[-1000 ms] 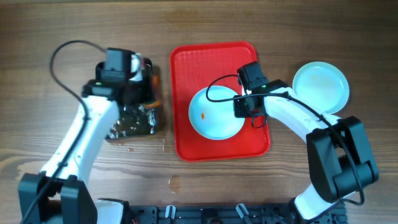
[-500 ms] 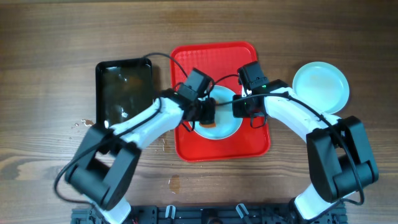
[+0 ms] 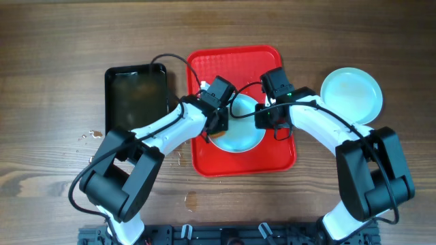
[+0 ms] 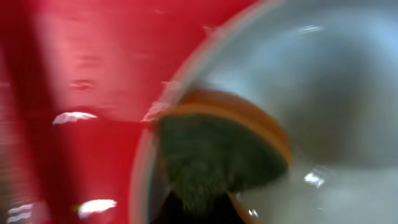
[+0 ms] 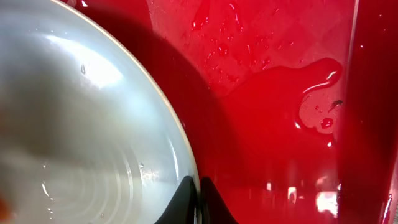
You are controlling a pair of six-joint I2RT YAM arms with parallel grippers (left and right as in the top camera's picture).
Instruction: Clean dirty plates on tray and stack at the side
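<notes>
Listener: What lies on the table (image 3: 54,41)?

Describer: A red tray (image 3: 238,60) sits in the middle of the wooden top. A pale blue plate (image 3: 242,135) lies on its lower half. A second plate (image 3: 351,95) rests on the bare wood near the red tray's right side, not touching it. A black tray (image 3: 136,102), shiny with water, sits just beside the red one on the left.

Listener: What is the left gripper doing?

Describer: The left gripper (image 3: 216,126) reaches over the left edge of the plate. Its wrist camera is badly blurred. It shows a sponge (image 4: 217,155) lying over the plate's rim, with a dark green scouring face toward the lens and an orange layer behind. The sponge sits right at the fingertips and appears clamped between them. Only a dark sliver of the fingers shows at the bottom edge.

Listener: And the right one?

Describer: The right gripper (image 5: 199,200) is closed almost fully. It pinches the plate's right rim, with one fingertip inside the rim and one outside. Water beads dot the plate. A shallow puddle (image 5: 311,102) lies on the red tray beside it, toward the tray's raised wall.
</notes>
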